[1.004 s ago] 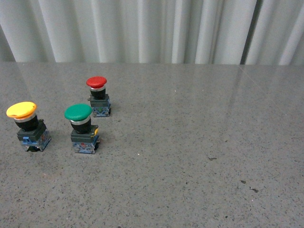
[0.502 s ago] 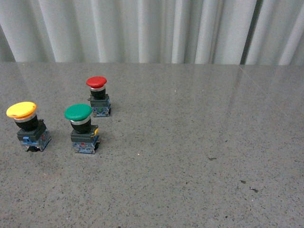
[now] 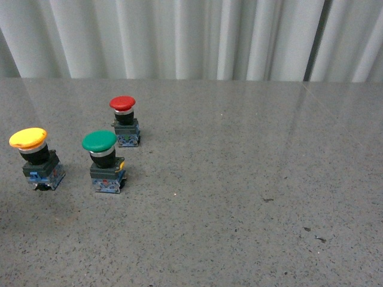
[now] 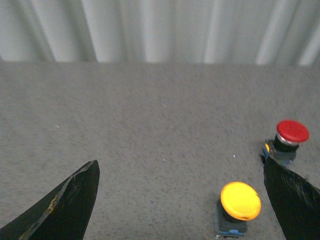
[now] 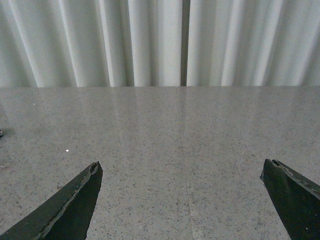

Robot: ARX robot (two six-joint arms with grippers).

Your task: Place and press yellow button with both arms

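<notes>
Front view vs 1 s back: any delta? (A)

Basically nil for the btns. L to R: yellow btn [image 3: 37, 160] far left on table [image 3: 251, 197], upright, cap up. Green btn [image 3: 103, 162] just beside, not touching. Red btn [image 3: 124, 122] further back, apart from both. Same spots in all 3 frames, at most a px of drift, prob camera jitter. No arm in frame then; now a gripper tip just entering at left edge. (B)

So no contact yet? (A)

Judging so. No btn nudged or tipped. Place step not started, press step further off. (B)

Grippers? (A)

Left wrist view: L gripper [image 4: 180, 165] spread wide, empty. Yellow btn ahead between the finger lines, clear of both, nearer the finger [image 4: 295, 200] next to red btn. Green btn not visible there. Right wrist view: R gripper [image 5: 181, 164] also spread wide, empty, facing bare table and curtain [image 5: 150, 40]. No btn in sight. (B)

Meaning for task? (A)

Prob still at approach. Expect L arm to take the yellow btn, since already roughly lined up. Needs centring first, plus care re green btn close by in front view: risk of clipping it on the way in. R arm nowhere near, so press role likely later. Target spot for placing: can't tell from frames. (B)
</notes>
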